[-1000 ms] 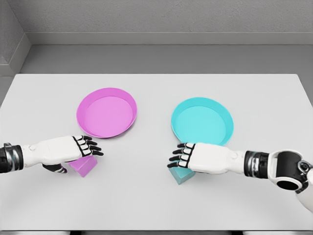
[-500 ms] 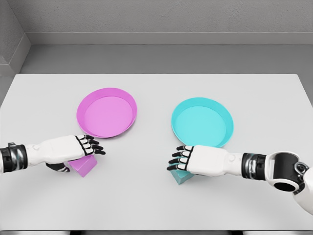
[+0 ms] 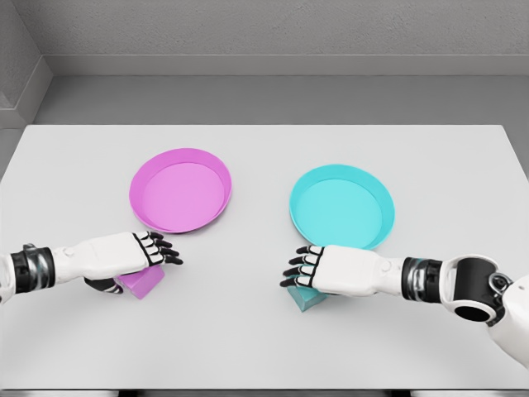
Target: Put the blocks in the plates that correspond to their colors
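A pink block (image 3: 143, 283) lies on the white table (image 3: 248, 331) just in front of the pink plate (image 3: 178, 193). My left hand (image 3: 155, 251) lies flat over the block, fingers stretched past it to the right and thumb down at its left side. A cyan block (image 3: 308, 299) sits in front of the cyan plate (image 3: 342, 210). Over it hovers my right hand (image 3: 298, 270), fingers extended to the left, covering most of the block. Both blocks rest on the table. Neither hand's fingers are curled around a block.
The two plates stand side by side in the middle of the table, both with nothing in them. A grey wall and floor lie beyond the table's far edge.
Both hands have sunk slightly lower over their blocks. The left hand has also slid a little to the right. The blocks have not moved.
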Action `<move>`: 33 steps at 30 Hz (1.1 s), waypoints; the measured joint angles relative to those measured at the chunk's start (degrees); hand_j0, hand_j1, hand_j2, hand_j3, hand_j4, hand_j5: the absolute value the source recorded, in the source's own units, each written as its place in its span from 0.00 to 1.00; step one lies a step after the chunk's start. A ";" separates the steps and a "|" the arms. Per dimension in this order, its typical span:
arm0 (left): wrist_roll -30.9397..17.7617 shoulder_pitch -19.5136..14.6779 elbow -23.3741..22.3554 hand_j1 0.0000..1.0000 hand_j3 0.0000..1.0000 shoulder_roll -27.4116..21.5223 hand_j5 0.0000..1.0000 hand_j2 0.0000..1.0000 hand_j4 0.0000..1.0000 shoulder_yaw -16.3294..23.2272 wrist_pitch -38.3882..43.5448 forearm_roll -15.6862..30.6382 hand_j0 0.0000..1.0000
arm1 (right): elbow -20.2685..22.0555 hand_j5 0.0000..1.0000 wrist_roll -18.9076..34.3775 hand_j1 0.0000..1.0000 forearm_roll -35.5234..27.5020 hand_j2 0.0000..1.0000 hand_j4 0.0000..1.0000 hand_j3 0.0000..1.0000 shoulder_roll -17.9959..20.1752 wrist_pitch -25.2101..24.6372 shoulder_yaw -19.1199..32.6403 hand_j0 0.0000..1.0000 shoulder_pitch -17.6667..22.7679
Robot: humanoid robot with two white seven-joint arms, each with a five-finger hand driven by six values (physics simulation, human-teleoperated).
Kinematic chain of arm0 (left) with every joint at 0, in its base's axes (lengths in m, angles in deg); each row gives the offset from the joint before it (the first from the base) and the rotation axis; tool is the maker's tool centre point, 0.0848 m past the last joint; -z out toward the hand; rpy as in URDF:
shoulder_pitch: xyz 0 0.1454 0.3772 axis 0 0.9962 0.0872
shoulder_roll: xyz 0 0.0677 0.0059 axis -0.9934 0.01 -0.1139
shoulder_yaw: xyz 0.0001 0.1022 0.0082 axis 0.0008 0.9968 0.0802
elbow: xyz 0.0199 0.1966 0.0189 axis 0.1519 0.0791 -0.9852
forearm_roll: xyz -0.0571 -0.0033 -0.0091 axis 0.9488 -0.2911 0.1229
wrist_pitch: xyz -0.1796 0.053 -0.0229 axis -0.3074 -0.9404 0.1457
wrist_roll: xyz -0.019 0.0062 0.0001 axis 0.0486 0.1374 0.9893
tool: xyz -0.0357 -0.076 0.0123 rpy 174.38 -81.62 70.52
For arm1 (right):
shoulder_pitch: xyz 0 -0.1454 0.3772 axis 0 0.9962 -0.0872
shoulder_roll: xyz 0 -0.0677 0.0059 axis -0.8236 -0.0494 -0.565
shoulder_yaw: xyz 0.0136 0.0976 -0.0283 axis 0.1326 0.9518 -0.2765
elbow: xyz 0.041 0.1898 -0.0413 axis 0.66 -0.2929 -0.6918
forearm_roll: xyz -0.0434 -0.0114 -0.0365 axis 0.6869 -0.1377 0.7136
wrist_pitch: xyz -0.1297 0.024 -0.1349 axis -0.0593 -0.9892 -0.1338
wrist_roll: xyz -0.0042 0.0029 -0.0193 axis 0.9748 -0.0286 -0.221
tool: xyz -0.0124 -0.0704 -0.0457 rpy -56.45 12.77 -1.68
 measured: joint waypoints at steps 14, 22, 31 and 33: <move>-1.09 -0.26 -0.87 0.83 0.83 1.30 0.83 0.83 0.83 0.35 0.00 -0.26 0.83 | -1.78 1.00 0.01 1.00 1.41 1.00 1.00 1.00 -0.99 -0.03 -0.19 1.00 -0.26; -1.90 -0.53 -0.68 0.63 0.63 1.33 0.63 0.63 0.63 0.26 0.09 -0.42 0.63 | -1.57 1.00 0.03 1.00 1.38 1.00 1.00 1.00 -1.01 -0.02 -0.14 1.00 -0.26; -2.71 -1.84 -0.29 0.65 0.65 1.33 0.65 0.65 0.65 0.23 0.01 -0.19 0.65 | -1.39 1.00 0.04 1.00 1.16 1.00 1.00 1.00 -1.01 0.00 -0.14 1.00 -0.70; -2.76 -2.20 0.05 0.65 0.65 1.33 0.65 0.65 0.65 0.24 -0.01 -0.18 0.65 | -1.34 1.00 0.04 1.00 1.05 1.00 1.00 1.00 -1.01 0.00 -0.14 1.00 -1.23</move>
